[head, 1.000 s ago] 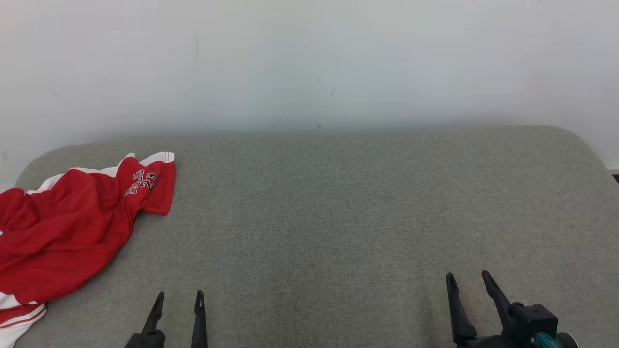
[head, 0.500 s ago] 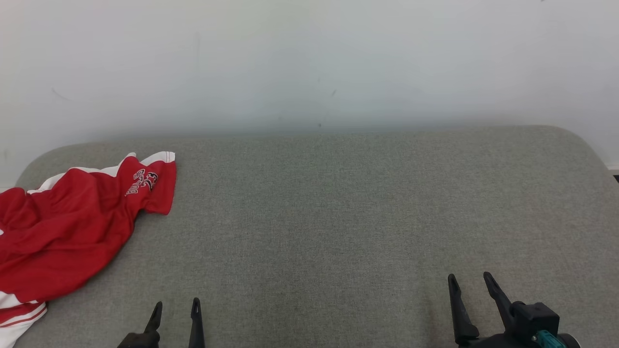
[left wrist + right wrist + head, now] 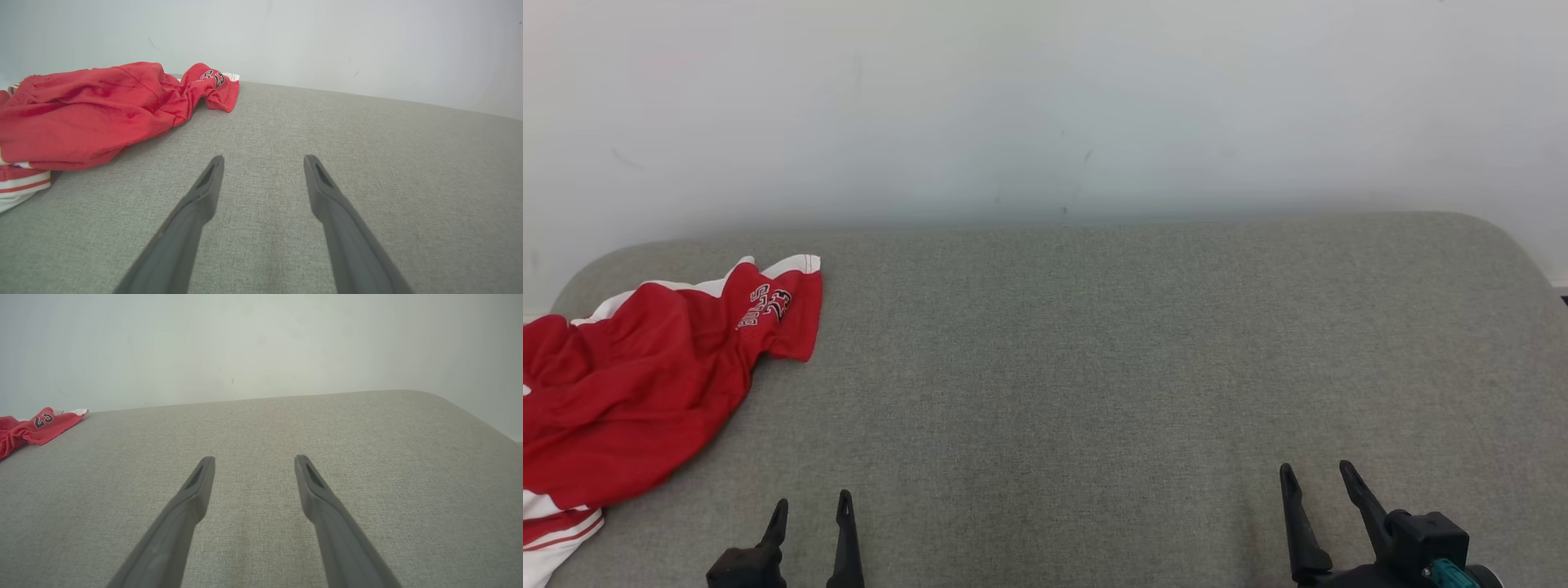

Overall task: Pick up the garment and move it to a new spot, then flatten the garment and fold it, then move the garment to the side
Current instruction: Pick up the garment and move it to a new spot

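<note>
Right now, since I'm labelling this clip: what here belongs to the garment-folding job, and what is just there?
Belongs to the job:
- red garment, crumpled at the far left
- left gripper, open, nearest to it
- right gripper, open

Just there:
- grey padded surface
- white wall

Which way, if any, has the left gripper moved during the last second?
Yes: the left gripper shifted left, closer to the red sports garment, which lay still on the grey cushion.

Head view downward, wrist views low, sharing grey cushion (image 3: 1094, 343)
</note>
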Available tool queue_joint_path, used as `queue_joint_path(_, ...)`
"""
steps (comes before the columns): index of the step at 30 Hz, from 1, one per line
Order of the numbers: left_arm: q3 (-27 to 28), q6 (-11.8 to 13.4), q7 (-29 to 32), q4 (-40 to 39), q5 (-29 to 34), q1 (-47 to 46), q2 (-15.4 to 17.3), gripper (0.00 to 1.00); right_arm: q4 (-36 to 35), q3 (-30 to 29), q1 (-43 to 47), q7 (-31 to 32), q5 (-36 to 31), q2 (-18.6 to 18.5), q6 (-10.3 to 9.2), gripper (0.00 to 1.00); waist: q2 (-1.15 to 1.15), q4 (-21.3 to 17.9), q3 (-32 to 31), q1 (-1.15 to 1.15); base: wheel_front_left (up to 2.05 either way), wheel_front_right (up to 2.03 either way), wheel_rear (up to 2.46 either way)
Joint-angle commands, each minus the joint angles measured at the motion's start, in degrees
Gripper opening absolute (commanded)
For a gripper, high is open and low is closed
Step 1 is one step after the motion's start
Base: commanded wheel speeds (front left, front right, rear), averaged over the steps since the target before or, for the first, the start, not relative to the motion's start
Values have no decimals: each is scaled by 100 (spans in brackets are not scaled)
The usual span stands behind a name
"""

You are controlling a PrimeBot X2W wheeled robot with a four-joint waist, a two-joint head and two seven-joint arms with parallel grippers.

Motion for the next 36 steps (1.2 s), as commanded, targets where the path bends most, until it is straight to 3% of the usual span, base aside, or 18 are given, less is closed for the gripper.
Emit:
queue_joint_path(1, -12, 30, 14, -48, -15, 48, 27, 100, -22, 3, 65, -30, 44, 5, 20, 100, 0, 13, 2, 0, 0, 0, 0)
queue_joint_path(15, -8, 119, -22, -98, -59, 101, 106, 100, -19, 53, 67, -60, 82, 6, 20, 100, 0, 462, 9, 0, 0, 0, 0)
queue_joint_path(36, 122, 308, -12, -201, -220, 180, 289, 100, 50, 200, -18, -134, 176, 5, 20, 100, 0, 1969, 14, 0, 0, 0, 0)
